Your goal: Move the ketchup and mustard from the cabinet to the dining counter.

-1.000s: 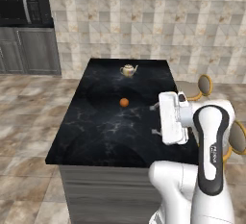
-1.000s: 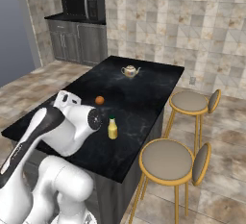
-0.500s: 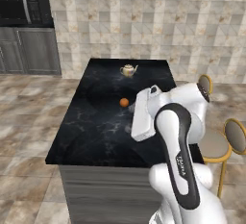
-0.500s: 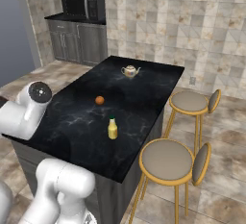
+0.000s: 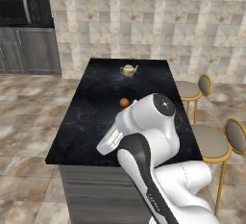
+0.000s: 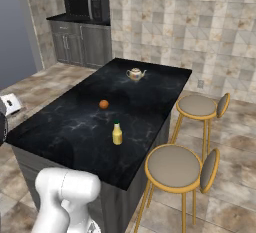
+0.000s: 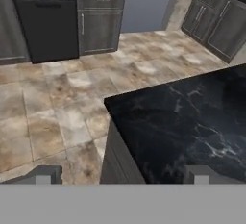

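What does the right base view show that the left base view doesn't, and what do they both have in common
Right base view alone: the mustard standing upright on the dining counter, and two whole stool seats beside it.
Left base view alone: the white arm's wrist and hand leaning low across the counter's near edge, covering that patch of marble.
Both: the teapot at the far end, the small orange ball mid-counter, the microwave and the tiled wall.

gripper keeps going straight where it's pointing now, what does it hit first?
Probably the corner of the dining counter: in the hand view the open gripper looks down at the counter's near edge, with tiled floor beside it. Depth is unclear, so it may just miss the edge and reach the floor.
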